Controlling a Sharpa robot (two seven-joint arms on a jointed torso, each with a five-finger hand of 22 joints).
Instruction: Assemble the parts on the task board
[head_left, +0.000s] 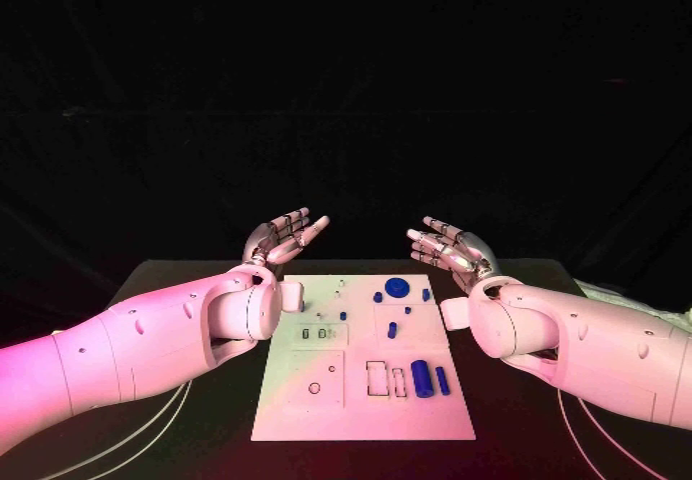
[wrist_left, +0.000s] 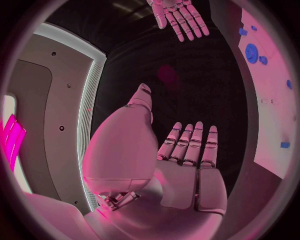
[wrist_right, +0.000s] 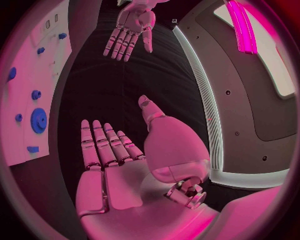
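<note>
1. One white board (head_left: 361, 400) lay flat in the middle of the black worktop (head_left: 173, 275), between the two arms.
2. One round blue gear (head_left: 398, 288) sat near the board's far edge, with a small blue piece just beside it on each side.
3. Two long blue pegs (head_left: 421, 377) lay side by side on the near right part of the board, the thicker one to the left of the thinner.
4. One shorter blue peg (head_left: 392, 329) lay near the board's middle. Further small blue pieces were too small to count with certainty.
5. The left hand (head_left: 283, 238) hovered beyond the board's far left corner, palm toward the robot, fingers (wrist_left: 190, 142) straight and apart, holding nothing.
6. The right hand (head_left: 450, 246) hovered beyond the far right corner, likewise palm toward the robot, fingers (wrist_right: 103, 145) extended and spread, holding nothing.
</note>
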